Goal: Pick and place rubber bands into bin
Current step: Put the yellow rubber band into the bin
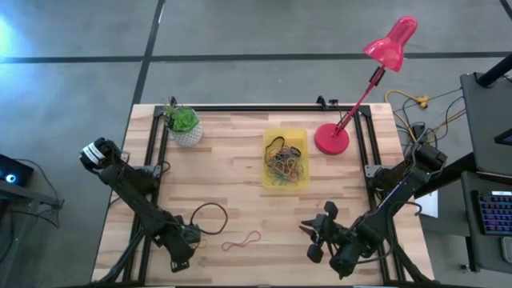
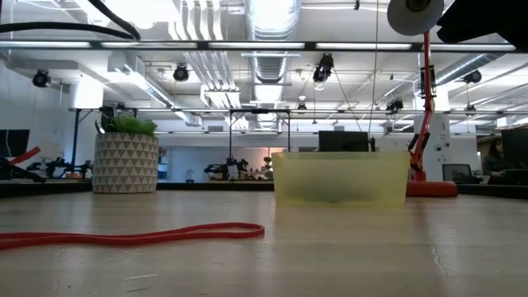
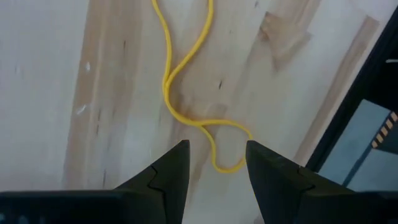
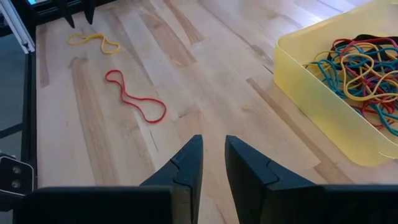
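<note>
The left tool (image 3: 216, 171) stands open low over the near-left corner of the worktop (image 1: 240, 180), its fingers straddling the end loop of a yellow rubber band (image 3: 186, 81); in my judgement it should go down until both tips touch the wood, then close on that loop. The band lies close beside the worktop's edge, so the lift should carry inward over open boards to the bin (image 1: 286, 159), clearing the red band (image 1: 242, 241). The right tool (image 4: 211, 163) waits near-right, fingers slightly apart, holding nothing.
</note>
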Controlling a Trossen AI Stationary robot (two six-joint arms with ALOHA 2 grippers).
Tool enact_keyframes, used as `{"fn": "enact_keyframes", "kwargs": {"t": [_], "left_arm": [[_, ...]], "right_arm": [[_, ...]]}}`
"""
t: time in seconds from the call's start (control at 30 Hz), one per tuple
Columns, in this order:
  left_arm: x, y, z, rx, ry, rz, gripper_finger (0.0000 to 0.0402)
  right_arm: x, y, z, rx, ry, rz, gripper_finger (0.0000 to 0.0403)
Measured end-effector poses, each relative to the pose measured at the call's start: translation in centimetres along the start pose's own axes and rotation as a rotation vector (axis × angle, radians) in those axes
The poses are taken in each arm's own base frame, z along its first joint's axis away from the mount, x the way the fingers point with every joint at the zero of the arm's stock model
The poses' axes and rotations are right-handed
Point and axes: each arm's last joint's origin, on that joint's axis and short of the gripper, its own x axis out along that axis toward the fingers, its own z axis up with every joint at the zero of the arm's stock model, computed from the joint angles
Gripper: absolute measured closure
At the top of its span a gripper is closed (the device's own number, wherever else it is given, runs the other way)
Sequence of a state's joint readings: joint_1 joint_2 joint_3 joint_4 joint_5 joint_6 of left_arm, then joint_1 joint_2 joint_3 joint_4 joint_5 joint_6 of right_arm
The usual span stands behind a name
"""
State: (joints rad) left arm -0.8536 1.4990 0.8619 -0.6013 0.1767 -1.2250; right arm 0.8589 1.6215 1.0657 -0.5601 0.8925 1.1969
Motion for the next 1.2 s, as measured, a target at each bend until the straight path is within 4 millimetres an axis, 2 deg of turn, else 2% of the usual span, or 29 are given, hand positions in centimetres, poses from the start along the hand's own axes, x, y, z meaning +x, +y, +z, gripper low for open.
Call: {"fn": "enact_keyframes", "kwargs": {"t": [0.77,1.2], "left_arm": [[0.08,0.08,-0.09,-0.037,0.033,0.002,0.026],[0.12,0.51,-0.07,-0.114,-0.009,0.056,0.026]], "right_arm": [[0.0,0.03,0.01,-0.046,0.001,0.003,0.0344],[0.0,0.18,0.06,-0.059,-0.003,0.013,0.0344]]}}
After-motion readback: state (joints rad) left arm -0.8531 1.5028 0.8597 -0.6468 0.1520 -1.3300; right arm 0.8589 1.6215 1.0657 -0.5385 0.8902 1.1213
